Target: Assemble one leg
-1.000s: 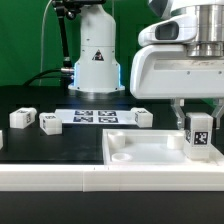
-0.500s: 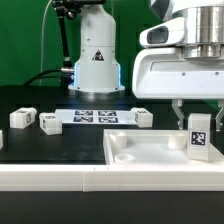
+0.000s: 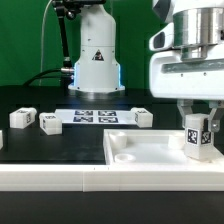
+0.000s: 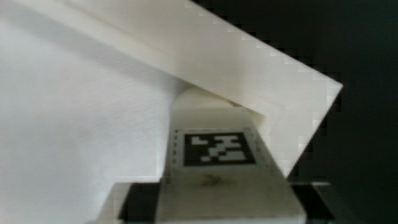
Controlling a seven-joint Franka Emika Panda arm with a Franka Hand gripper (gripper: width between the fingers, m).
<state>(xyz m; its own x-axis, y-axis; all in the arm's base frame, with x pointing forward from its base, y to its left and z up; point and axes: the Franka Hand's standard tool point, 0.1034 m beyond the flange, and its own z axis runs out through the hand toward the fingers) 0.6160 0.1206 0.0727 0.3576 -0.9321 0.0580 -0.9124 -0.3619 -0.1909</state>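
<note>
Legs number four in the exterior view. One leg point(image 3: 199, 139) stands upright in the pincer point(image 3: 199, 133), which is clamped on its sides, with the square tag facing the camera. It sits at the corner of the single white panel point(image 3: 140, 153) towards the exterior view's right; whether it touches the panel cannot be told. The other three lie loose on the black table point(image 3: 40, 148): a first loose leg point(image 3: 22, 118) and a second loose leg point(image 3: 49, 123) near each other at the exterior view's left, and a third loose leg point(image 3: 143, 117) just beside the one marker board point(image 3: 95, 116). In the wrist view the leg point(image 4: 217, 150) shows its tag between the fingers, against the panel point(image 4: 89, 110).
</note>
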